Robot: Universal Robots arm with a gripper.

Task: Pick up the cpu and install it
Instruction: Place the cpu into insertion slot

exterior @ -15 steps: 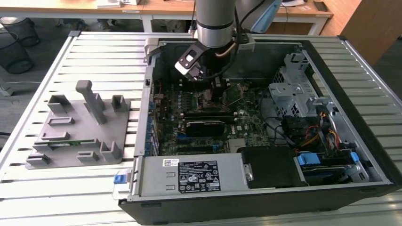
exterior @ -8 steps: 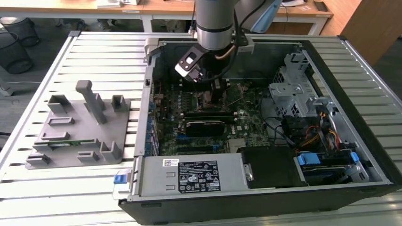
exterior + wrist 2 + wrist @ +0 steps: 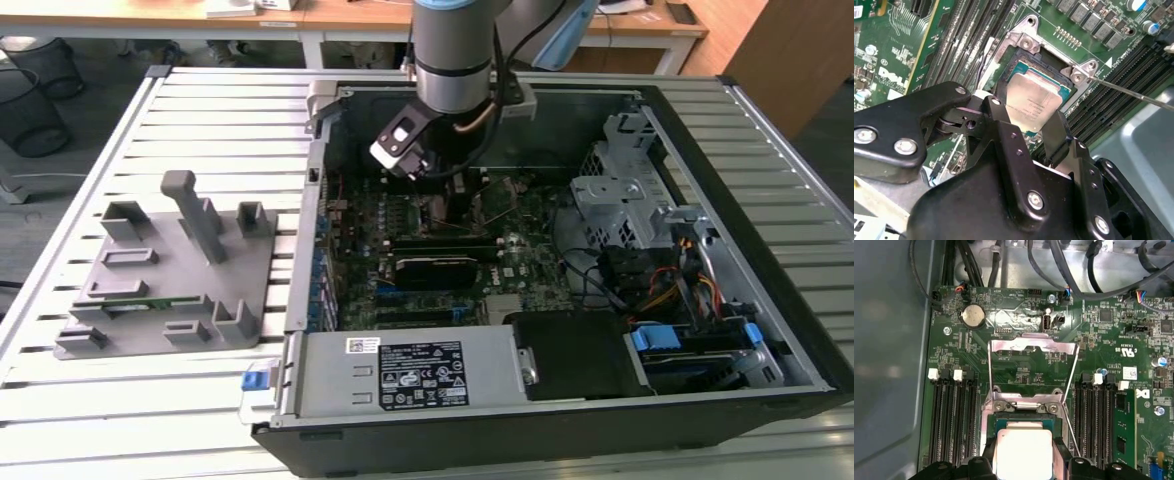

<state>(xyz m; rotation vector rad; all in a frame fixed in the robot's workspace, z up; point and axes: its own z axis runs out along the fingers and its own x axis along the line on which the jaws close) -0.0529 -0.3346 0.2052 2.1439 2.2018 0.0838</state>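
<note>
My end effector [image 3: 1029, 125] is closed on the cpu [image 3: 1035, 97], its jaws still wide. One black finger [image 3: 1004, 137] lies along each of two opposite edges, and the silvery top is bare between them. In both wrist views the cpu hangs at the mouth of the open socket [image 3: 1024, 407]. I cannot tell whether its underside already touches the seat.

I judge the step in hand to be seating it, and that calls for patience. The chip should stay flat and its edges parallel to the socket frame. I want no sideways slide across the contacts and no pressing. If it does not drop in freely, the alignment is off.

Beyond the socket, the metal load plate [image 3: 1032, 347] stands raised in the first wrist view, clear of the chip's path. The thin lever rod [image 3: 1134, 93] runs off to one side in the second wrist view. Memory slots [image 3: 954, 415] flank the socket.

In the exterior view my arm reaches into the computer case [image 3: 400, 375] at upper middle, and the case sits on the slatted table [image 3: 200, 120].
</note>
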